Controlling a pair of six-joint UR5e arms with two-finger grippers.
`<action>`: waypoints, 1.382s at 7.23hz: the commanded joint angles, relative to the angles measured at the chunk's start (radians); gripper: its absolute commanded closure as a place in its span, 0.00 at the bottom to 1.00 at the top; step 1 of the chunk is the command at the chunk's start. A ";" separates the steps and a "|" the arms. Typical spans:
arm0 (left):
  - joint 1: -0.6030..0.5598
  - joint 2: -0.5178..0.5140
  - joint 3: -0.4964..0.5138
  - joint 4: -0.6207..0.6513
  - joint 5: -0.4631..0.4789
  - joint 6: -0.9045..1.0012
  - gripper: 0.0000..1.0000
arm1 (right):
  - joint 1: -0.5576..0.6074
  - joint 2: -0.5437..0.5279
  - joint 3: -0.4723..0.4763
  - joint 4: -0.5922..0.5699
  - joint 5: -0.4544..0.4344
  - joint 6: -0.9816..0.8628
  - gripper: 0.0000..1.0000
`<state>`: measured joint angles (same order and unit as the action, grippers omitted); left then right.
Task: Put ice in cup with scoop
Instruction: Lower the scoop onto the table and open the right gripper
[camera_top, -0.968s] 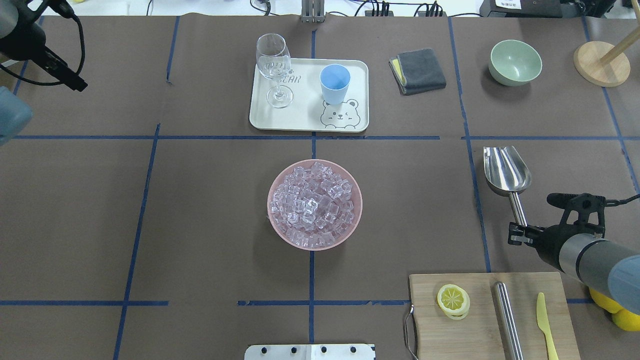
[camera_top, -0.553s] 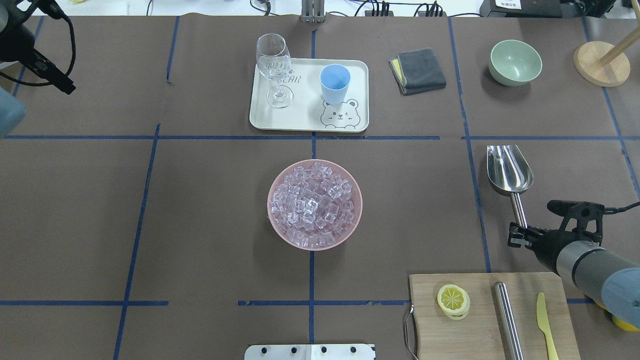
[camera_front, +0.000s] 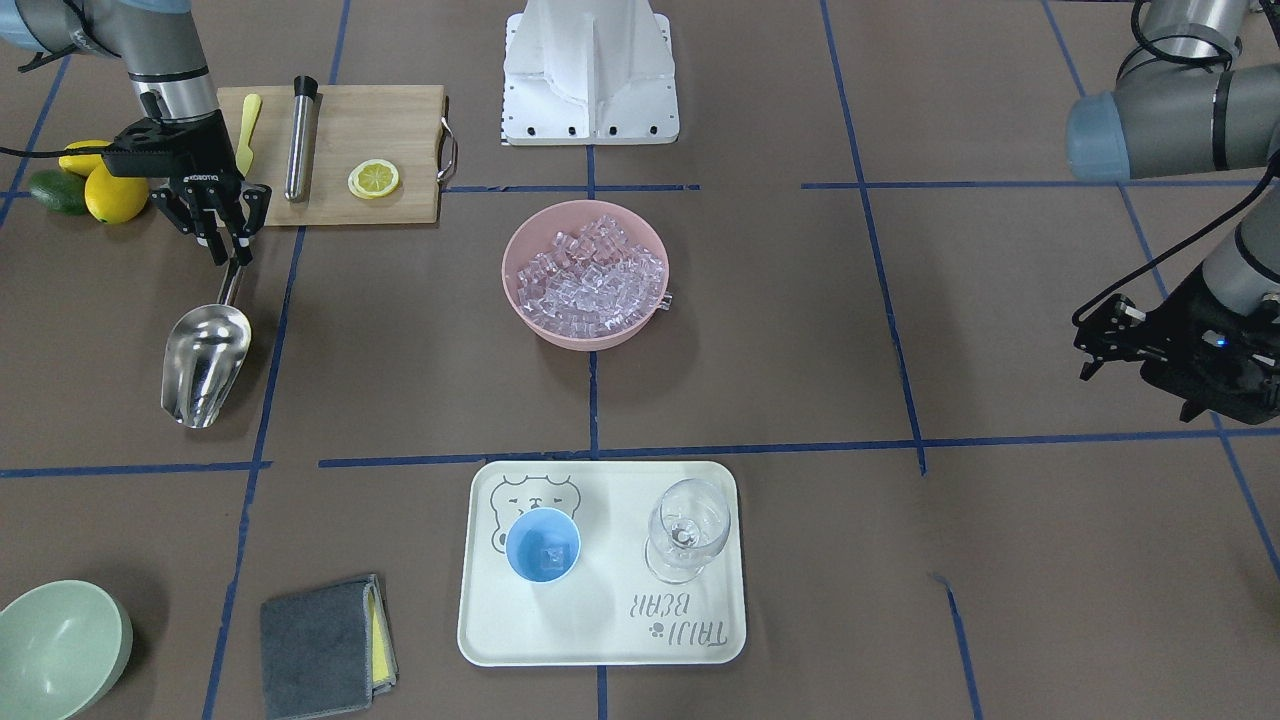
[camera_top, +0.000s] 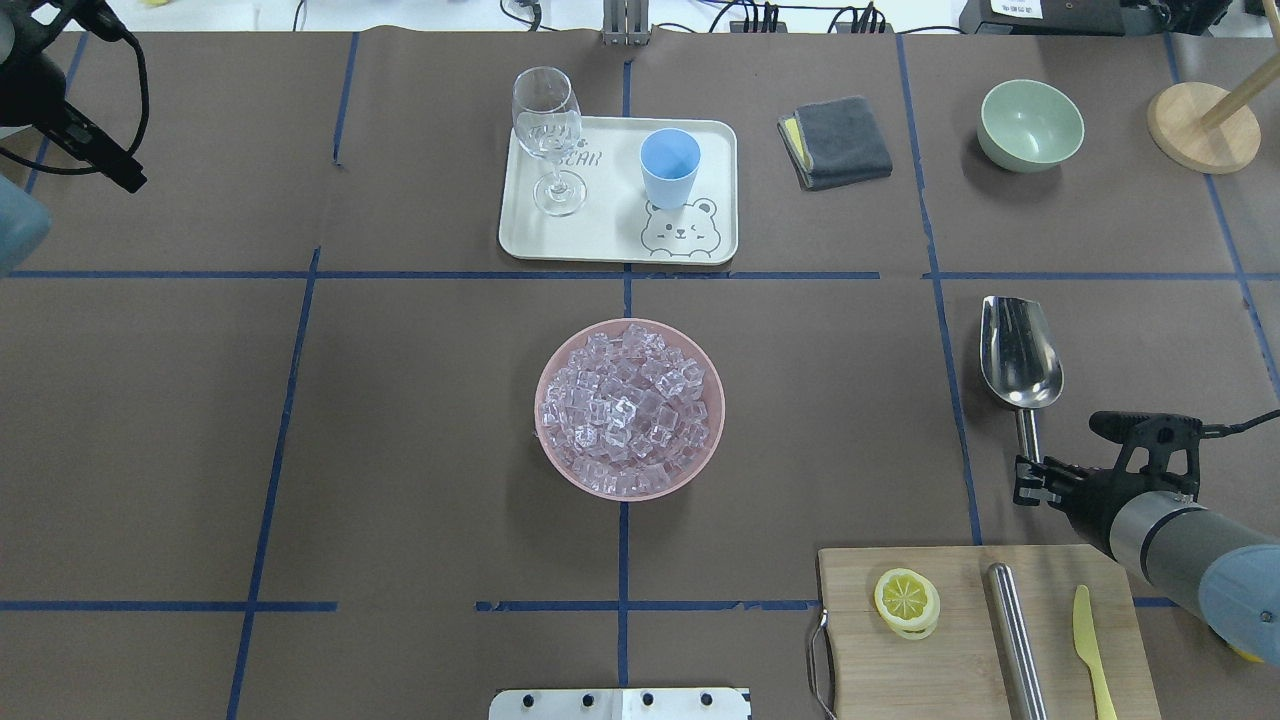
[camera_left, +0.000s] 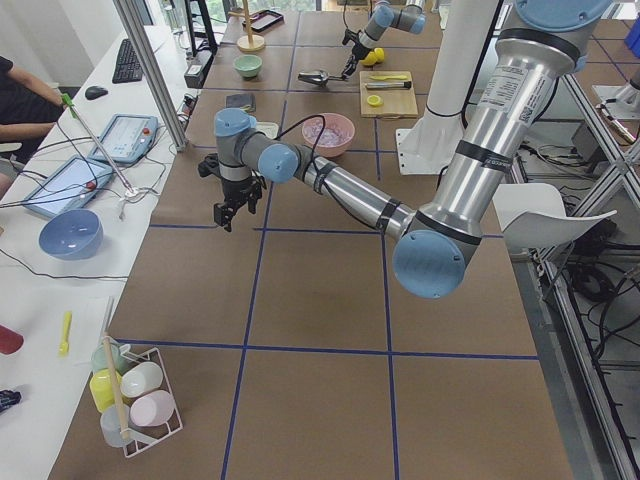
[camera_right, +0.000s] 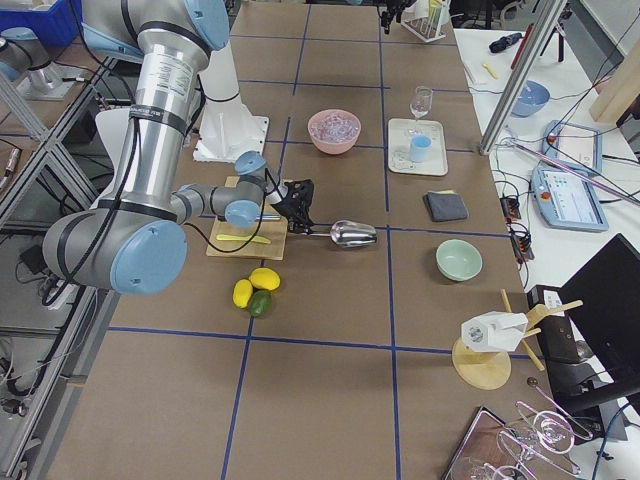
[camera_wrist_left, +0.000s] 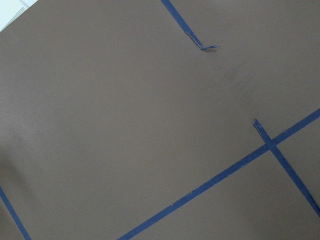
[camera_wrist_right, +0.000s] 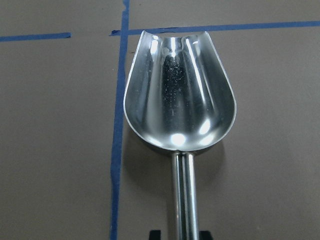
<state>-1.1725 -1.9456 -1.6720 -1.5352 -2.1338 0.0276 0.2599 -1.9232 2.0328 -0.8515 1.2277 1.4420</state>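
**Table stock: scoop in my right pincer's reach, ice in the bowl**

1. My right gripper (camera_top: 1024, 480): at my right side of the table, just beyond the cutting board (camera_top: 960, 650). Its fingers stand on either side of the handle's end. I cannot tell from the wrist view whether they press the handle or stand just clear of it.
2. The scoop (camera_top: 1020, 355): steel, hollow side up, trough empty. The open end points away from my base toward a blue tape line. It lies well apart from the bowl, on its right in the overhead view.
3. My left gripper (camera_front: 1095, 345): far out on my left, over bare brown cover. Its fingers are apart and hold nothing.
4. The ice (camera_top: 625, 410): clear cubes heaped in the pink bowl (camera_front: 585, 338) at the table's middle.
5. The cup (camera_top: 669, 165): light blue, upright on the white tray (camera_top: 600, 240), beside the wine glass (camera_top: 548, 140) and apart from it. The front-facing view shows a pale glassy shape at its bottom.
6. On the cutting board: a lemon slice (camera_top: 906, 600), a steel rod (camera_top: 1015, 640) and a yellow knife (camera_top: 1090, 640).
7. At the far side, right of the tray: a folded grey cloth (camera_top: 835, 140) and a green bowl (camera_top: 1030, 125).
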 joint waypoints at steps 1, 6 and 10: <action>-0.002 0.002 0.003 0.003 0.002 0.000 0.00 | -0.002 0.001 -0.002 0.002 0.001 0.002 0.00; -0.132 0.040 -0.003 0.110 -0.006 0.002 0.00 | 0.228 0.016 0.050 0.000 0.338 -0.079 0.00; -0.262 0.184 0.011 0.102 -0.219 0.040 0.00 | 0.717 0.061 -0.101 -0.018 0.781 -0.572 0.00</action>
<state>-1.4150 -1.8032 -1.6702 -1.4287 -2.3068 0.0427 0.8185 -1.8814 2.0090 -0.8665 1.8705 1.0515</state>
